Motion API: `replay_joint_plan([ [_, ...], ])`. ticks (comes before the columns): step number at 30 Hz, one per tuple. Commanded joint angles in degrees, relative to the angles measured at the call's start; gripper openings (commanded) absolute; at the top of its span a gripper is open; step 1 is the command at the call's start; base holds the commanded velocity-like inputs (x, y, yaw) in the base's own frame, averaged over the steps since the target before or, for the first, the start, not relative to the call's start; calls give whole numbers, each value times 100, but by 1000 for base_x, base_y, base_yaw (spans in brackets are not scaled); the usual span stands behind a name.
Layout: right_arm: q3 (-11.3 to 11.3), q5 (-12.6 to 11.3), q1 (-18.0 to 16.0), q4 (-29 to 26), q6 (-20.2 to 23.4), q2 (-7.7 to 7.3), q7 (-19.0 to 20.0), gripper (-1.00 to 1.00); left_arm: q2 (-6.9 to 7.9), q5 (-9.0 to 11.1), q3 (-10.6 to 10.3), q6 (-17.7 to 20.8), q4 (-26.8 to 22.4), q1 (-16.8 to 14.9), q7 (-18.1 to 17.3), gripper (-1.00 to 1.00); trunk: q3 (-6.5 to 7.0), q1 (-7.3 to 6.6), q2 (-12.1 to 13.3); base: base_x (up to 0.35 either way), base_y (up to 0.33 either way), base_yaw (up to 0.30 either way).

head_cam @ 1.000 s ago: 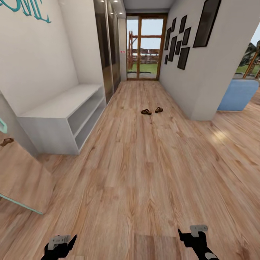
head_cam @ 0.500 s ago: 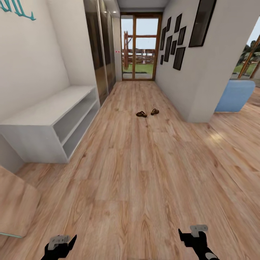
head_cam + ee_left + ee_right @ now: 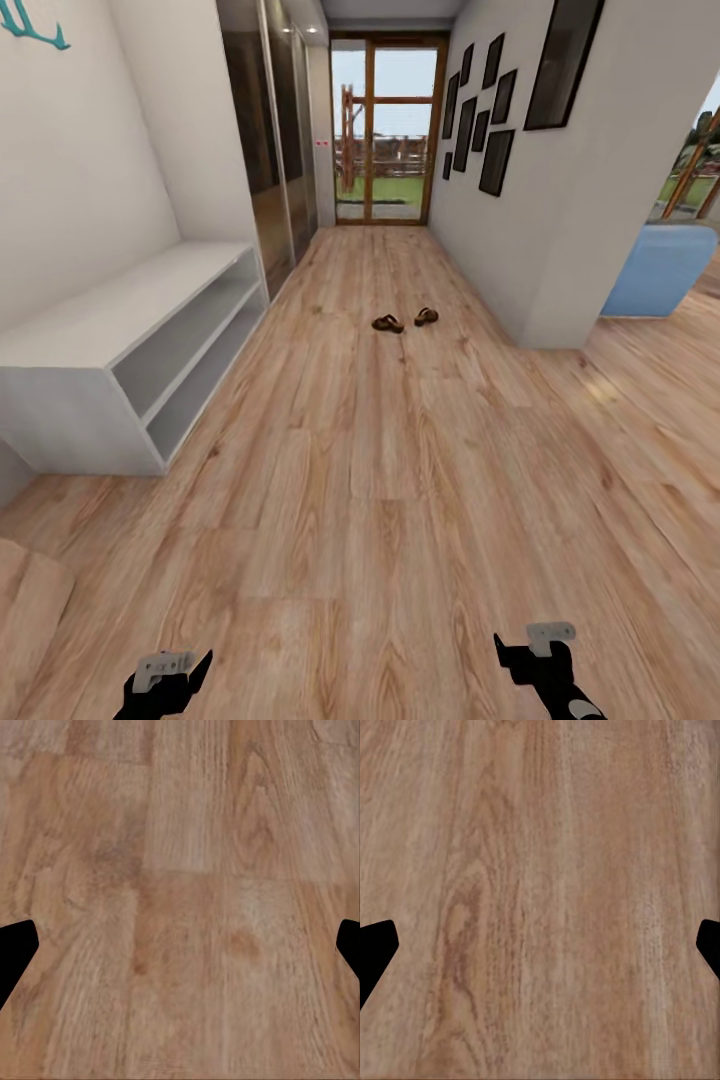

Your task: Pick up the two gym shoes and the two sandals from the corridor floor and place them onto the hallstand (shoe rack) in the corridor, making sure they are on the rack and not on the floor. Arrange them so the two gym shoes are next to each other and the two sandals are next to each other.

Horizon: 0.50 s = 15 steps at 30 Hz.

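Wood-plank corridor floor point(image 3: 400, 480) runs unobstructed to two sandals point(image 3: 404, 320)

Three camera views: one high over a corridor, two close above its floor.

The head view looks forward and down from above and behind both end effectors, with the left end effector point(image 3: 168, 678) and right end effector point(image 3: 538, 655) at its near edge and the corridor floor point(image 3: 380, 480) running well ahead of them to a glass door point(image 3: 388, 130). The left wrist view faces straight down along the left end effector point(image 3: 180, 945) at nearby floor planks point(image 3: 187, 870) between its dark fingertips point(image 3: 15, 952). The right wrist view does the same past the right end effector point(image 3: 540, 945). All three views share the wood floor directly beneath the end effectors.
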Motion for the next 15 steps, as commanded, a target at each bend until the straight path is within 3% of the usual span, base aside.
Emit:
replay_joint_plan([
  [1,-50,54,-2,5,-18,0,5,100,0,52,20,6,6,-2,-59,100,-5,2,-2,326,-117,0],
  [15,-50,54,0,5,-9,3,5,100,2,57,20,6,5,-4,-56,100,-5,2,-2,326,-116,0],
])
